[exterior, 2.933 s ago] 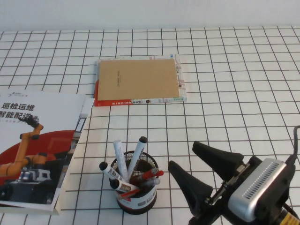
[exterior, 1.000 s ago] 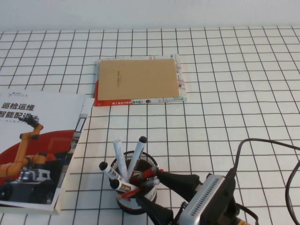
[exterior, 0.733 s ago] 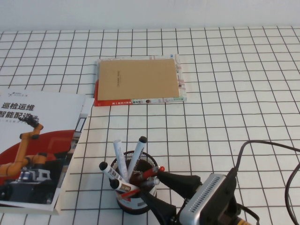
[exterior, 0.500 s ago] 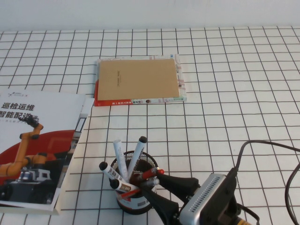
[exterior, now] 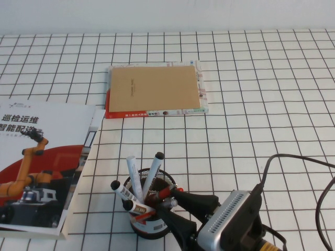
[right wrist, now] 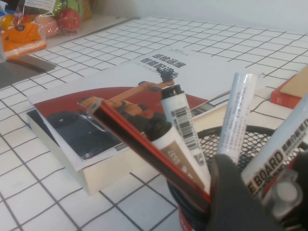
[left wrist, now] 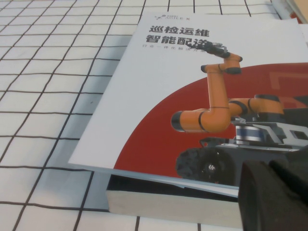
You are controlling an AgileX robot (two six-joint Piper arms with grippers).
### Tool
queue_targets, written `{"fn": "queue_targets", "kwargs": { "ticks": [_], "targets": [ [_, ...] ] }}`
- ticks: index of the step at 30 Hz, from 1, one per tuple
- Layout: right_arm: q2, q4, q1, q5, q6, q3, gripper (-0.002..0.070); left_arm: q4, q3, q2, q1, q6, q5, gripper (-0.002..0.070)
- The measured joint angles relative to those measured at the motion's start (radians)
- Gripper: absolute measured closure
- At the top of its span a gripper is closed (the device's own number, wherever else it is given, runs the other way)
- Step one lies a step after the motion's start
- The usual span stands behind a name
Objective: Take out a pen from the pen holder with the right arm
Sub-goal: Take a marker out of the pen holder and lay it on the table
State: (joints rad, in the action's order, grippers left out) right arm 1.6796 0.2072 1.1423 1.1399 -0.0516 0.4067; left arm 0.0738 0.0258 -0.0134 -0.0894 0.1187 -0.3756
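A black mesh pen holder (exterior: 153,219) stands near the table's front edge, holding several white markers (exterior: 152,171) and red pens. My right gripper (exterior: 175,209) reaches in from the right at the holder's rim. In the right wrist view its fingers (right wrist: 231,192) are still open either side of the end of a clear-capped pen (right wrist: 284,191), with a white board marker (right wrist: 279,149) pressed beside it above the mesh (right wrist: 211,139). The same pen end (exterior: 171,203) shows from the high view. My left gripper (left wrist: 274,197) hangs low over a book's front corner, out of the high view.
A thick book with a robot-arm cover (exterior: 36,162) lies left of the holder, its cover (left wrist: 192,96) filling the left wrist view. A brown-covered book (exterior: 154,89) lies further back. A black cable (exterior: 293,159) loops over the table on the right.
My right gripper came in from the right to the holder's rim, then its fingers narrowed either side of the pen ends. The holder and books have stayed put.
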Motion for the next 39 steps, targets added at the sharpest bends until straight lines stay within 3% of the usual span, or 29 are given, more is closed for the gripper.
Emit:
{"fn": "queue_targets", "kwargs": {
  "ticks": [17, 30, 39],
  "targets": [
    [0.024, 0.002, 0.0, 0.0, 0.002, 0.0, 0.0431, 0.0, 0.0, 0.0, 0.0, 0.0, 0.0, 0.0678],
    [0.024, 0.047, 0.0, 0.0, 0.052, 0.0, 0.0589, 0.0, 0.0, 0.0, 0.0, 0.0, 0.0, 0.0678],
    [-0.021, 0.049, 0.0, 0.0, 0.052, 0.0, 0.0602, 0.0, 0.0, 0.0, 0.0, 0.0, 0.0, 0.0678]
  ]
}}
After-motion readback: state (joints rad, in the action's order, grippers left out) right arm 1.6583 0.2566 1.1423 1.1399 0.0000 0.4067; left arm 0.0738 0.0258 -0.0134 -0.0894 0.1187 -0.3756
